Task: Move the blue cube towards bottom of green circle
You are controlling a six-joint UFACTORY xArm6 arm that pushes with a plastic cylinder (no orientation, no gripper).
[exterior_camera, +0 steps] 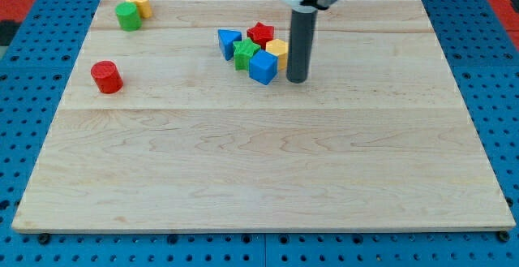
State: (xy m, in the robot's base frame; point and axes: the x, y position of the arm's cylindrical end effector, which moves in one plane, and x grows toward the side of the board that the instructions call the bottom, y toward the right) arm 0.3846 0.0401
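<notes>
The blue cube (263, 66) sits in a cluster near the view's top centre, touching a green star (246, 53) on its left. The green circle (127, 15), a short cylinder, stands at the view's top left beside a yellow heart (140, 3). My tip (297, 79) rests on the board just to the right of the blue cube, a small gap apart, with the dark rod rising to the view's top edge.
A blue triangle (228, 41), a red star (260, 32) and a yellow block (277, 51) complete the cluster. A red cylinder (106, 77) stands at the left. The wooden board (259, 170) lies on a blue pegboard surround.
</notes>
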